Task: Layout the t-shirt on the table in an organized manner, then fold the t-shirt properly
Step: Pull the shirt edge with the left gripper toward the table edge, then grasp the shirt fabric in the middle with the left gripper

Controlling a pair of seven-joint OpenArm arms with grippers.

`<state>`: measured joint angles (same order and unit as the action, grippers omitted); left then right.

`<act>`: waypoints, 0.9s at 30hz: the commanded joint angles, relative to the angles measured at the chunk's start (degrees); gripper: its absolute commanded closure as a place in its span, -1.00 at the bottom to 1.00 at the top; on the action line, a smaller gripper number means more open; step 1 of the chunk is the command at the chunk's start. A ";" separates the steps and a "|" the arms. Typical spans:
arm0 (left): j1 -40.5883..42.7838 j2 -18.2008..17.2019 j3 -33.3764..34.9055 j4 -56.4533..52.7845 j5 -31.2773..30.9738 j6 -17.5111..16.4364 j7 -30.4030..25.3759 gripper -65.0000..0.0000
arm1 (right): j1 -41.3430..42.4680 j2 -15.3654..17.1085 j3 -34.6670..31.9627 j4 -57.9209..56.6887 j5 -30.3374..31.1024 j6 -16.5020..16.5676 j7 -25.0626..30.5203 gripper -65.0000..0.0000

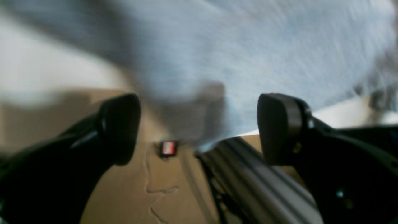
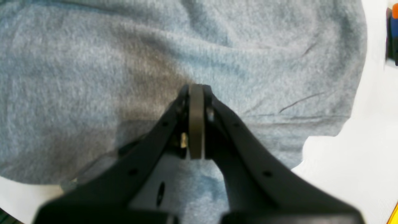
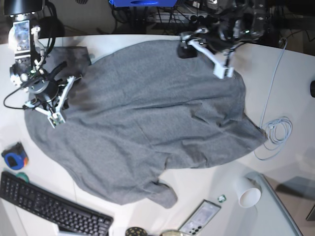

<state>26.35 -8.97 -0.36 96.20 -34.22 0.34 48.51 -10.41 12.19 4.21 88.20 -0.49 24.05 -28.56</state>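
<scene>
**Two grippers, one spread-out shirt**

The left gripper (image 1: pixel 199 127) stands wide apart, holding nothing, at the far edge of the t-shirt (image 3: pixel 147 128). The right gripper (image 2: pixel 196 93) is pressed together (no cloth visibly between its pads), poised over the opposite side. The shirt lies rumpled across the table (image 3: pixel 285 73); pinch a true hem corner and draw outward slowly to flatten the wrinkles.
</scene>
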 commanded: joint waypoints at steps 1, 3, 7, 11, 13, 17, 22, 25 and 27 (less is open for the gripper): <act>-0.46 -0.39 0.76 -0.77 -0.38 0.06 -0.47 -0.71 | 0.70 0.61 0.14 0.90 0.27 -0.19 1.00 0.98; -1.43 0.05 1.64 -1.57 -0.38 0.23 -0.47 -0.57 | 0.70 0.61 0.50 0.90 0.27 -0.19 1.00 0.98; -1.25 -0.13 0.84 3.18 -0.38 0.32 -0.38 0.69 | 0.70 0.87 0.58 0.90 0.27 -0.19 0.91 0.98; -1.95 -0.21 -3.99 5.20 -0.29 0.32 -0.12 1.00 | 0.96 0.87 0.23 -0.95 0.27 -0.19 0.91 0.98; -4.15 -1.71 -4.34 5.99 -0.29 0.41 2.52 1.00 | 2.28 0.69 0.14 -3.59 0.27 -0.19 0.91 0.98; -10.92 -2.15 -4.25 6.52 -0.29 4.45 13.95 1.00 | 5.71 0.78 0.14 -10.62 0.27 -0.19 0.91 0.99; -19.89 -3.91 2.07 5.55 -0.29 9.82 16.76 1.00 | 10.63 1.05 0.14 -18.97 0.27 -0.19 1.00 0.99; -26.13 -3.91 9.46 0.54 -0.29 9.90 16.76 1.00 | 13.01 1.13 0.41 -22.31 0.18 -0.19 1.00 0.99; -30.00 -3.64 14.29 -5.17 -0.29 9.90 16.76 1.00 | 13.98 1.13 0.41 -23.98 0.18 -0.19 1.00 0.99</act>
<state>-3.40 -12.21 14.41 90.15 -34.02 10.48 65.19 3.16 12.69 4.38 63.88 0.10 24.03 -26.83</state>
